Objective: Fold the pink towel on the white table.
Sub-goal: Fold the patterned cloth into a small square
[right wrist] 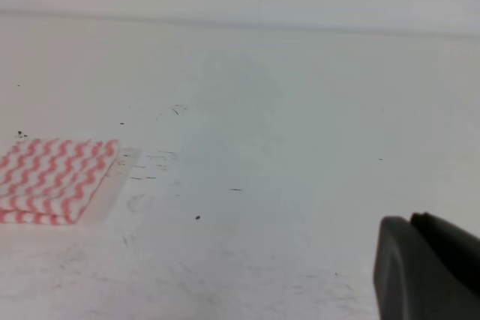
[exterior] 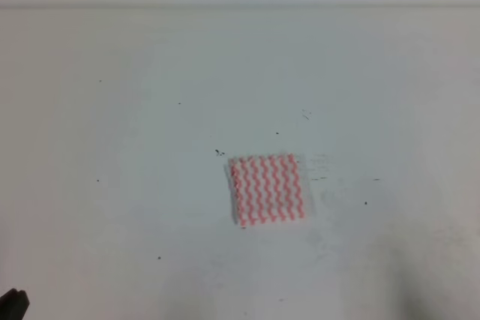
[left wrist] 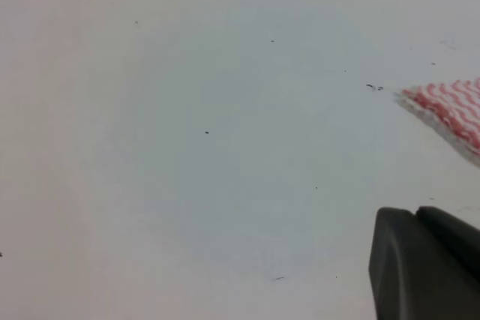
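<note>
The pink towel (exterior: 268, 189) lies flat on the white table (exterior: 135, 148) as a small, neat rectangle, a little right of centre. In the left wrist view only its corner (left wrist: 452, 106) shows at the right edge. In the right wrist view it (right wrist: 52, 179) lies at the far left. My left gripper (left wrist: 416, 216) shows as two black fingers pressed together at the lower right, far from the towel and holding nothing. My right gripper (right wrist: 411, 222) looks the same, shut and empty, well to the right of the towel.
A dark bit of the left arm (exterior: 12, 305) shows at the bottom left corner of the high view. Small dark specks and scuffs (exterior: 219, 153) dot the table around the towel. The table's far edge (exterior: 240, 7) runs along the top.
</note>
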Action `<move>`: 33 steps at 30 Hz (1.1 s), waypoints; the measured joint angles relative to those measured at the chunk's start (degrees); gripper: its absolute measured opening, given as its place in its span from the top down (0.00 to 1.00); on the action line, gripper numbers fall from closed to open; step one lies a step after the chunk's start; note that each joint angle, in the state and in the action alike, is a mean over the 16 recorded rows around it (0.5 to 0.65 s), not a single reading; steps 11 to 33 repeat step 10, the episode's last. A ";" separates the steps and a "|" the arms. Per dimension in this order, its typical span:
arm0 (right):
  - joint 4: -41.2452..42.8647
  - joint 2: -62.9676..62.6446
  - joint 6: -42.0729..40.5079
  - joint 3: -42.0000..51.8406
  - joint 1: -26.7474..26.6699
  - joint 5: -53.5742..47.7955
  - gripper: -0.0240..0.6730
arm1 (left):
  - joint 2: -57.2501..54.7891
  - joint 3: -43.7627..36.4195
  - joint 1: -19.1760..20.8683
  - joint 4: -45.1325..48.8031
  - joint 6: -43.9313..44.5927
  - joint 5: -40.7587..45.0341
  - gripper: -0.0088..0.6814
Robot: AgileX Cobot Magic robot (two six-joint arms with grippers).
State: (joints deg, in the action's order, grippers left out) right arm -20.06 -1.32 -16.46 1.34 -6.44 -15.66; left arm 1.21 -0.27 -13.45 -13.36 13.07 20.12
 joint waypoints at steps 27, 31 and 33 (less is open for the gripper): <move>-0.01 0.09 0.02 0.10 0.00 0.06 0.97 | 0.01 -0.14 0.00 0.00 0.00 0.00 0.99; -0.01 0.09 0.02 0.10 0.00 0.06 0.97 | 0.01 -0.14 0.00 0.00 0.00 0.00 0.99; -0.01 0.09 0.02 0.10 0.00 0.06 0.97 | 0.01 -0.14 0.00 0.00 0.00 0.00 0.99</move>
